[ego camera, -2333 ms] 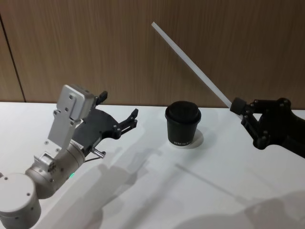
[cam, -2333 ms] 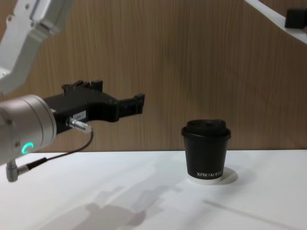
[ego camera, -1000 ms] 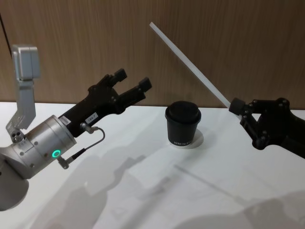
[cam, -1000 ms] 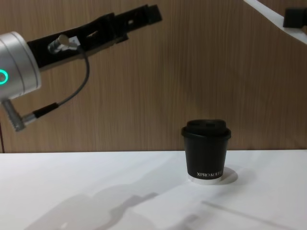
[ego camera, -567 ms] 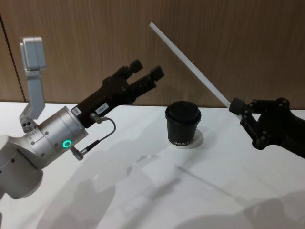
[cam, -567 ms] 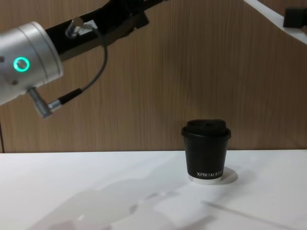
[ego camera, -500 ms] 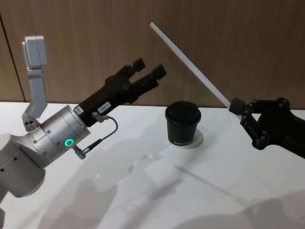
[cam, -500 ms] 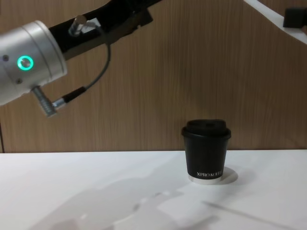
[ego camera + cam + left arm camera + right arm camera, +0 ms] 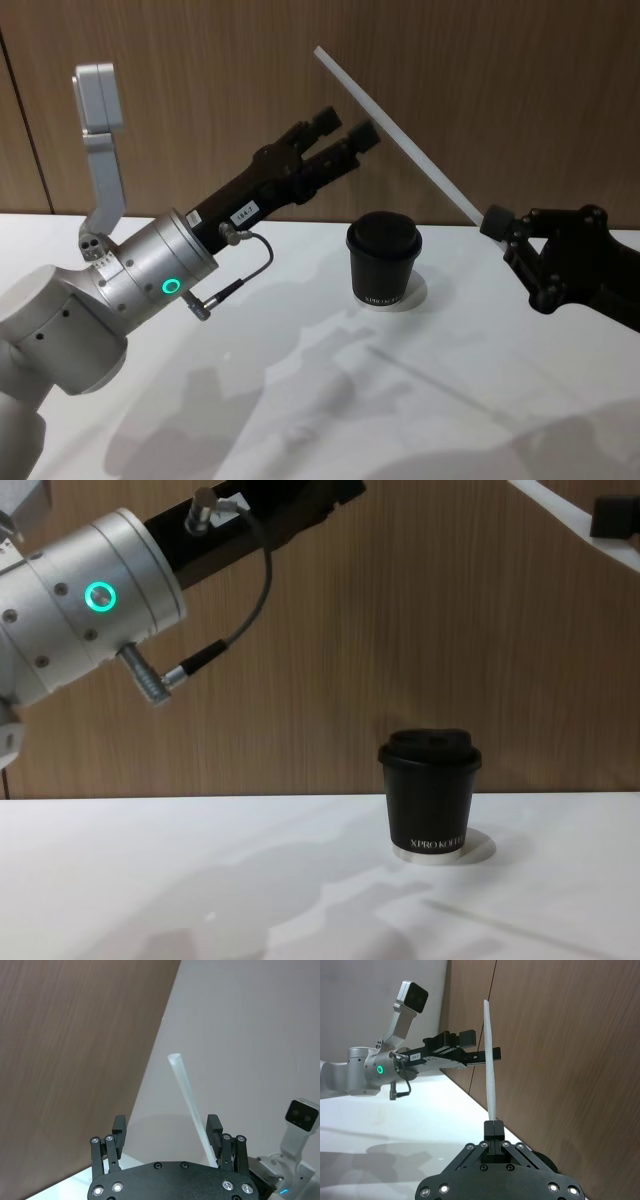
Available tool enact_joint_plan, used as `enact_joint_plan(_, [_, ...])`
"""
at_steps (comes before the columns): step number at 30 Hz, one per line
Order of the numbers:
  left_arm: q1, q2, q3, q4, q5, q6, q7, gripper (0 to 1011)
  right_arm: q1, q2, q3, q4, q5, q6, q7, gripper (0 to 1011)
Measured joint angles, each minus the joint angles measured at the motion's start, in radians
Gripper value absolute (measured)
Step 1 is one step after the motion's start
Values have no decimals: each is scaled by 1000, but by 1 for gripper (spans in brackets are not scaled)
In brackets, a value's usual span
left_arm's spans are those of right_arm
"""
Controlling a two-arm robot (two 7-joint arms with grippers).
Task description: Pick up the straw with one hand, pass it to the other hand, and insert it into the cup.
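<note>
Pinching the tilted straw [image 9: 430, 167], right gripper [image 9: 493, 221] faces left gripper's [image 9: 347, 126] spread jaws.

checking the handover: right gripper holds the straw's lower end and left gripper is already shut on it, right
Not shut: the left wrist view shows the left gripper open, fingers spread, the straw unclamped. The right gripper does hold the straw's lower end.
</note>
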Motion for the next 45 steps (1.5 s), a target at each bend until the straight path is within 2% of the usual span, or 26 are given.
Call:
enact_joint_plan(12, [-24, -13, 20, 27, -24, -19, -51, 1001, 0, 0, 0, 0, 0, 0, 0, 0])
enact_joint_plan(27, [-43, -26, 36, 46, -38, -39, -66, 1001, 0, 0, 0, 0, 0, 0, 0, 0])
enact_joint_plan(32, [-47, -28, 39, 50, -40, -42, -68, 925, 0, 0, 0, 0, 0, 0, 0, 0])
enact_joint_plan(36, [-49, -29, 41, 52, -41, -43, -69, 824, 0, 0, 0, 0, 0, 0, 0, 0])
enact_joint_plan(37, [-50, -30, 41, 52, -42, -44, -69, 764, 0, 0, 0, 0, 0, 0, 0, 0])
enact_joint_plan(39, [-50, -30, 42, 53, -42, -44, -69, 730, 0, 0, 0, 0, 0, 0, 0, 1])
enact_joint_plan(40, [-50, -30, 42, 53, -42, -45, -69, 675, 0, 0, 0, 0, 0, 0, 0, 0])
enact_joint_plan(43, [-51, -31, 42, 54, -43, -45, -70, 616, 0, 0, 0, 0, 0, 0, 0, 0])
enact_joint_plan(44, [-52, -31, 43, 54, -43, -46, -70, 547, 0, 0, 0, 0, 0, 0, 0, 0])
enact_joint_plan(45, [-52, -31, 43, 54, -43, -46, -70, 547, 0, 0, 0, 0, 0, 0, 0, 0])
